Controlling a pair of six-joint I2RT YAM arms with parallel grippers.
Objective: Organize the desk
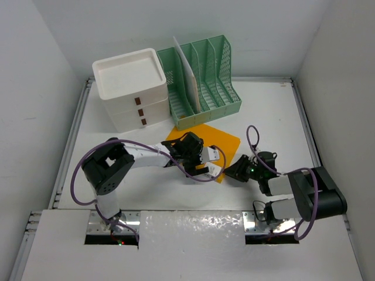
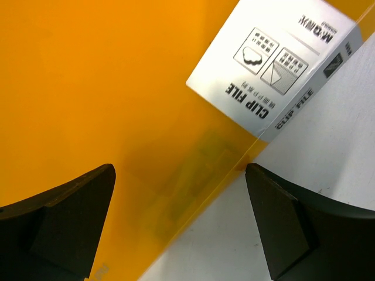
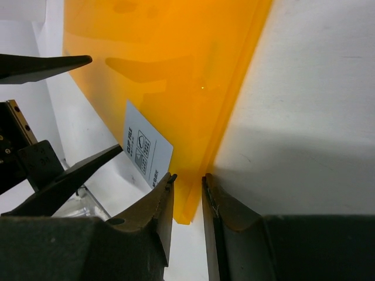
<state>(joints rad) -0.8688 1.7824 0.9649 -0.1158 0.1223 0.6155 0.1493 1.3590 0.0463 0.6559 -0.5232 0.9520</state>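
Nearest the bases, the right gripper (image 3: 187, 178) is narrowed to a slit on the near corner of the orange file (image 3: 176, 70), seemingly nudging it across the desk by that edge. Just beyond, the left gripper (image 2: 180, 170) hangs spread wide and empty over the file's edge beside its white label (image 2: 275, 70), probably placed to take hold. The file lies flat mid-desk. Behind it stand the green rack (image 1: 217, 93), the likely slot for it, and the drawer box (image 1: 132, 93).
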